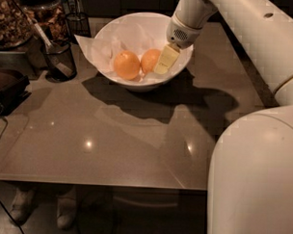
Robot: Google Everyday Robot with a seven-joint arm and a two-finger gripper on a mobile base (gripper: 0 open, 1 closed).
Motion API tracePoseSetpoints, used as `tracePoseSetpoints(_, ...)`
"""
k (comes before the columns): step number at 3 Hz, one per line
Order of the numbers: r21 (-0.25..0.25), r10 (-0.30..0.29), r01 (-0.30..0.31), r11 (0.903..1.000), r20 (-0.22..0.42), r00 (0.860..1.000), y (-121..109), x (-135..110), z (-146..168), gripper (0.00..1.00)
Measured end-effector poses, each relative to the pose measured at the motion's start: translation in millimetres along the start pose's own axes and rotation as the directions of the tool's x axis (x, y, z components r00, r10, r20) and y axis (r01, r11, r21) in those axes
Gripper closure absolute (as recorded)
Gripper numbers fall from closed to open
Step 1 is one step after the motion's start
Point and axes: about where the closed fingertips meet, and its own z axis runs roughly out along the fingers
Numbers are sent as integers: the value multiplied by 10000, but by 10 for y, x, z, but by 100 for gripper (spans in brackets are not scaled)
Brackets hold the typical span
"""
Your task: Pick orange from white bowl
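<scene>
A large glossy white bowl (138,83) lined with crumpled white paper stands at the far middle of the table. Two oranges lie in it: the left one (126,65) in the open, the right one (149,59) against my gripper. My gripper (164,62) reaches down into the bowl from the upper right, its pale yellow finger (167,59) resting right beside the right orange. The other finger is hidden behind the first.
A black mesh cup (58,59) with a utensil and another mesh cup (78,23) stand left of the bowl. A dark object (7,87) sits at the table's left edge. My white arm and base (253,175) fill the right side. The table's front edge (101,183) runs below.
</scene>
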Motion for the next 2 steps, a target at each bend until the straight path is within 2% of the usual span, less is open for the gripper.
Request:
tracePoseSetpoints(1,-43,-71,72,10000,216,9997,-8,-30,-16,0)
tracePoseSetpoints(2,107,-495,491,9987,373,9981,-45,-342,-391,0)
